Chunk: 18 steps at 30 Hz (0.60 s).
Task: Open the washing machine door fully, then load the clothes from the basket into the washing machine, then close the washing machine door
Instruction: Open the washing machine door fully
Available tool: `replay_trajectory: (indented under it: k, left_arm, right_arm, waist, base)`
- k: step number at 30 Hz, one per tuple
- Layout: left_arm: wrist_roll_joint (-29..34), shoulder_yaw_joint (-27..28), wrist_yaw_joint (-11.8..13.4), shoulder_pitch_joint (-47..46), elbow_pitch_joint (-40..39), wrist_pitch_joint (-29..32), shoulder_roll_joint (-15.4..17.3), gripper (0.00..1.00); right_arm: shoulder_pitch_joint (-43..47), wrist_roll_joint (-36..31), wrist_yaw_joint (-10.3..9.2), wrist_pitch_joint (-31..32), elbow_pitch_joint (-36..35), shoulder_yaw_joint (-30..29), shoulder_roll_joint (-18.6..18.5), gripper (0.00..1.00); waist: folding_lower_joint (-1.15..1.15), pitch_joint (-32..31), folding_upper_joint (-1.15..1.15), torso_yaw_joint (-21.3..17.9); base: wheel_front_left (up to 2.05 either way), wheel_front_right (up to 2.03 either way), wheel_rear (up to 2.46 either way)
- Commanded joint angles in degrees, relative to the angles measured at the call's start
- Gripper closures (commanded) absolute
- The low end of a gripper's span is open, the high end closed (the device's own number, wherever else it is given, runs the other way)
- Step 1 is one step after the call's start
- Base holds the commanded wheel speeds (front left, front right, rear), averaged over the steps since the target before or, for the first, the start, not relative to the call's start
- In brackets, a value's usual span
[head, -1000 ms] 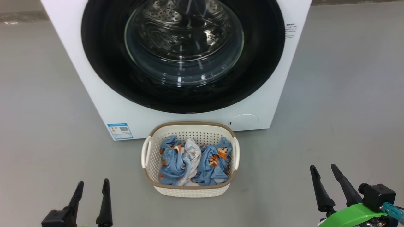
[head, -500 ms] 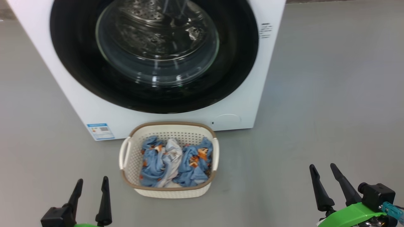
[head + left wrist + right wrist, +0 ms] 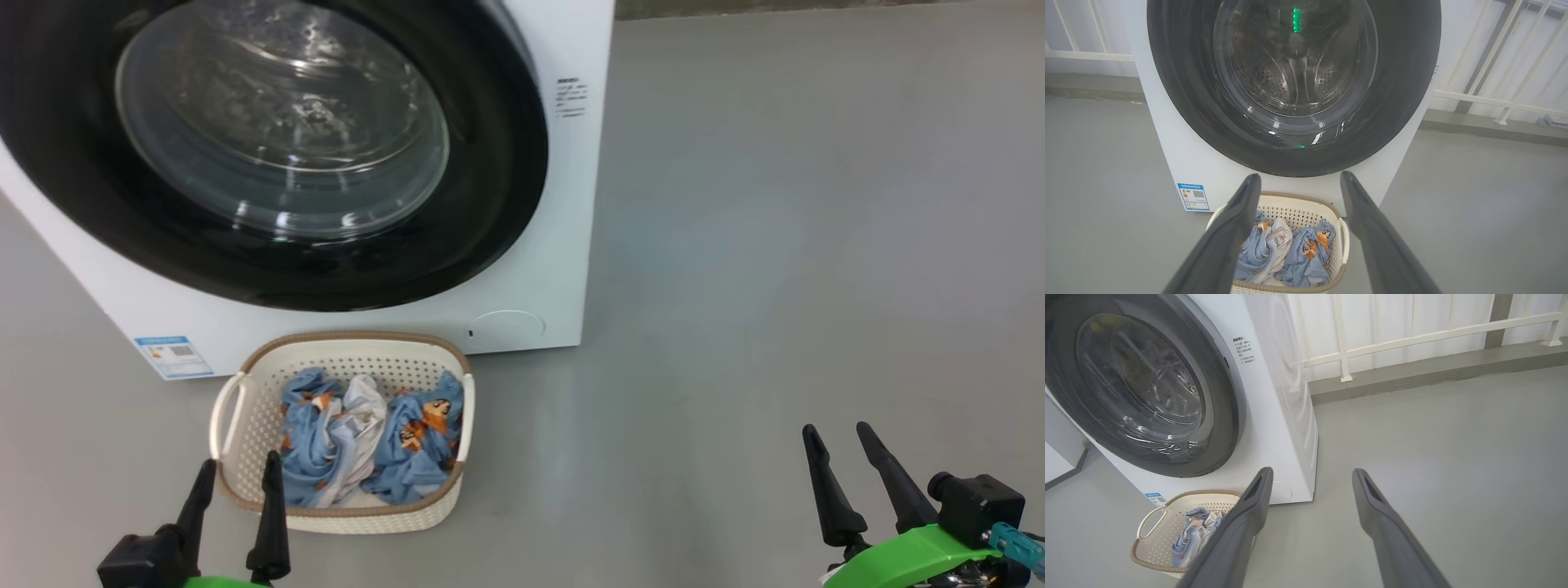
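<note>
The washing machine (image 3: 563,204) stands on the grey floor (image 3: 775,245). The washing machine door (image 3: 498,188) sits slightly ajar, its right edge away from the machine's front, and the steel drum is visible through its glass porthole.

The basket (image 3: 245,408) stands on the floor directly in front of the machine, below the door's lower edge and between the blue label sticker (image 3: 173,356) and the small round flap (image 3: 506,325). The clothes (image 3: 367,441) lie bunched inside the basket: light blue printed pieces with one white piece among them.

Left gripper (image 3: 240,462): jaws spread wide, nothing between them. In the head view its fingertips overlap the near left corner of the basket. No contact with the rim can be confirmed. In the left wrist view the basket and clothes appear between the two fingers, with the door straight ahead above them.

Right gripper (image 3: 835,429): jaws spread wide, empty. It hangs over bare floor, well apart from the basket and to its right. In the right wrist view the basket lies to the left of the fingers and the machine's right front corner is ahead.
</note>
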Motion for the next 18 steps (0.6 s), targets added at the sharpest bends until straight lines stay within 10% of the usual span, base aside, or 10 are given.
replay_trajectory:
  k: [1, 14, 17, 18]
  left_arm:
    - [0.05, 1.85, -0.15, -2.16, -1.50, -0.78, 0.82, 0.00]
    - [-0.56, 0.26, -0.15, -1.44, -1.28, -0.78, 0.79, 0.00]
    - [-0.88, -0.47, -0.15, -1.28, -1.18, -0.78, 0.78, 0.00]
    - [-1.04, -0.68, -0.15, -1.23, -1.20, -0.78, 0.78, 0.00]
  right_arm:
    - [-2.03, -0.06, 0.09, -0.73, -1.47, 1.11, -0.39, 0.00]
    - [-2.16, 1.14, 0.09, -0.73, -1.89, 0.82, 0.13, 0.00]
    - [-3.10, 3.39, 0.09, -0.73, -2.33, 0.65, 0.84, 0.94]
    - [-3.60, 4.40, 0.09, -0.73, -2.75, 0.46, 1.11, 1.00]
  waist:
    - [0.00, -0.07, 0.00, 0.05]
    - [0.00, -0.35, 0.00, 0.47]
    - [0.00, -0.17, 0.00, 0.55]
    - [0.00, -0.08, 0.00, 0.57]
  base:
    - [0.63, 0.63, -1.27]
    - [0.17, 0.17, -0.34]
    - [0.00, 0.00, 0.00]
    - [0.00, 0.00, 0.00]
